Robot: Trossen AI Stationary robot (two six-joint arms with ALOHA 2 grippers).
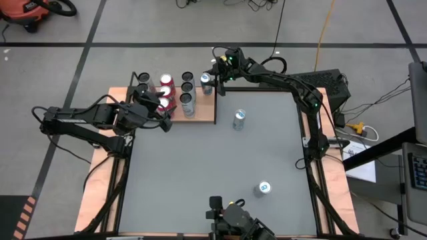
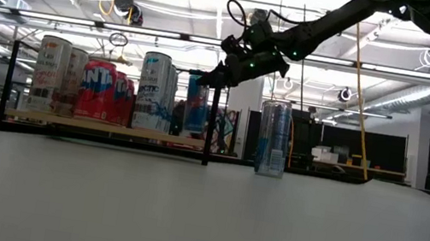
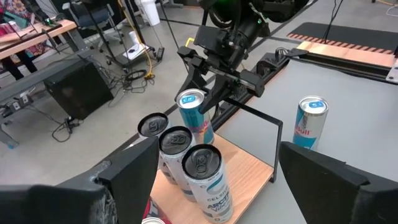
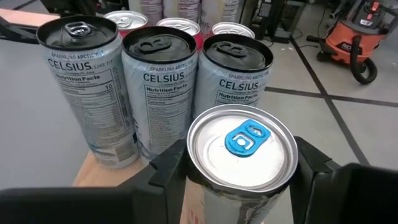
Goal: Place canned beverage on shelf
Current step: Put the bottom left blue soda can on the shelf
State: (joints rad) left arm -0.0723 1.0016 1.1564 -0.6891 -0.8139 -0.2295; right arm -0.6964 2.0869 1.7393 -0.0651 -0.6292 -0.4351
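My right claw grips a blue-tabbed can over the shelf corner beside three Celsius cans; my left claw hangs wide nearby.

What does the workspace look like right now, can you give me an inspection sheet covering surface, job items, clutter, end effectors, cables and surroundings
Surface: grey tabletop, mostly bare.
Job's things: shelf at the far left of the table, carrying several upright cans; a blue-tab can sits at its far right corner; two more cans stand on the tabletop, one mid-table and one near the front.
Clutter: nothing seen.
End effectors: right end effector shut on the blue-tab can at the shelf; left end effector open, beside the shelf's near edge, holding nothing.
Cables: yellow cord and loose leads on the floor beyond the table.
Surroundings: orange shop vacuum; taped floor lines.
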